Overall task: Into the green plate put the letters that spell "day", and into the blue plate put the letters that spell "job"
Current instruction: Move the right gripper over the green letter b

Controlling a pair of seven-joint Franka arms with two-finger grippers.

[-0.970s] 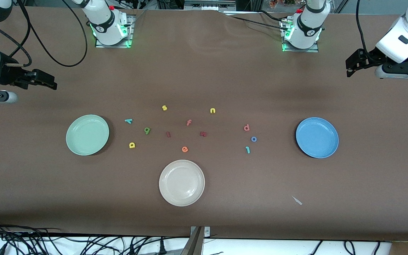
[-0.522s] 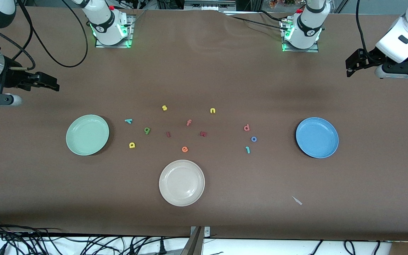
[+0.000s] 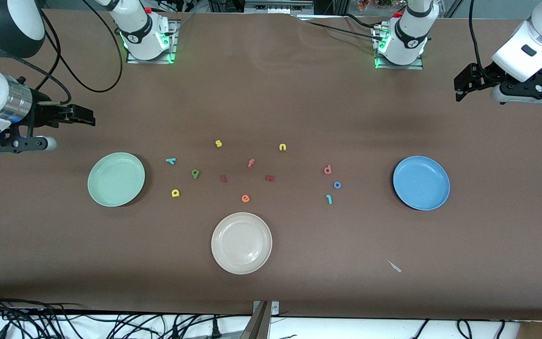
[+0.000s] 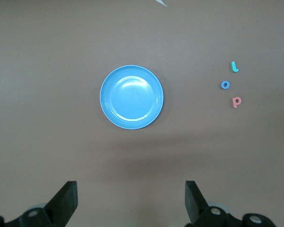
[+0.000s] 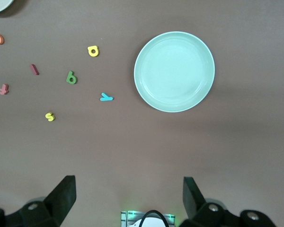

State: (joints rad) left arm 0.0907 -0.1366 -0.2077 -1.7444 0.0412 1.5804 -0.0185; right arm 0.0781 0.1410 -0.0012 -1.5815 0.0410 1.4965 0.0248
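Two grippers: both spread wide, holding and touching nothing.
Left gripper [image 3: 461, 87]: upper right of the front view, in the air over bare table toward the left arm's end; fingers [image 4: 66, 201] far apart at the bottom of the left wrist view.
Right gripper [image 3: 85, 117]: upper left of the front view, over bare table above the green plate's end; fingers [image 5: 64, 196] equally parted.
Green plate [image 3: 116, 179]: left of centre, nothing in it.
"day" letters: teal "y" [image 3: 171, 160], dark green letter [image 3: 195, 173], yellow letter [image 3: 175, 192], on the table just beside the green plate.
Blue plate [image 3: 421, 182]: right of centre, nothing in it.
"job" letters: salmon letter [image 3: 328, 169], blue "o" [image 3: 337, 185], teal "j" [image 3: 329, 199], clustered together, apart from the blue plate.
Cream-white plate [image 3: 241, 243]: lower centre.
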